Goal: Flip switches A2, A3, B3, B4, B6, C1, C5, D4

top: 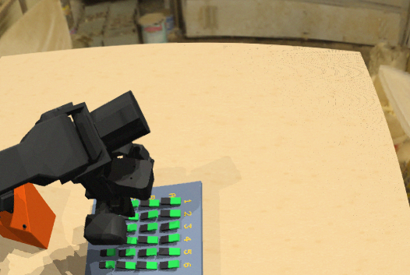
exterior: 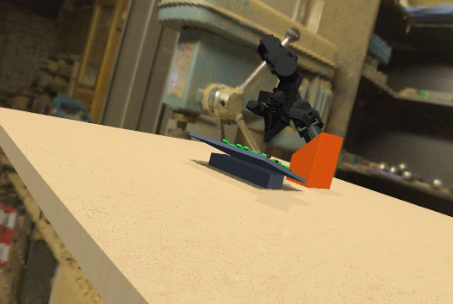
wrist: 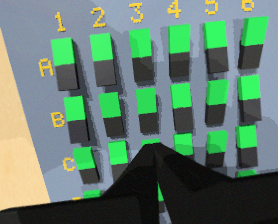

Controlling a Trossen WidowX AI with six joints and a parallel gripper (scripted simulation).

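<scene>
The blue-grey panel (top: 198, 230) (exterior: 207, 140) (wrist: 30, 25) bears rows of green-and-black rocker switches. The wrist view shows A2 (wrist: 102, 48), A3 (wrist: 140, 44), B3 (wrist: 146, 100), B4 (wrist: 181, 96), B6 (wrist: 249, 88), C1 (wrist: 84, 157) and C5 (wrist: 217, 142), each with its green half toward the far side. Which ends are raised is hard to tell. D4 is hidden behind the fingers. My gripper (exterior: 268, 139) (wrist: 152, 151) is shut and empty, its tips above the panel, overlapping C3 in the wrist view. In the top view the arm covers part of rows C and D.
An orange block (top: 33, 219) (exterior: 323, 162) stands at the panel's near side, by the arm. The panel slopes on a dark blue base (exterior: 245, 170) on the wooden table (top: 292, 141). Other switches stand close around the named ones.
</scene>
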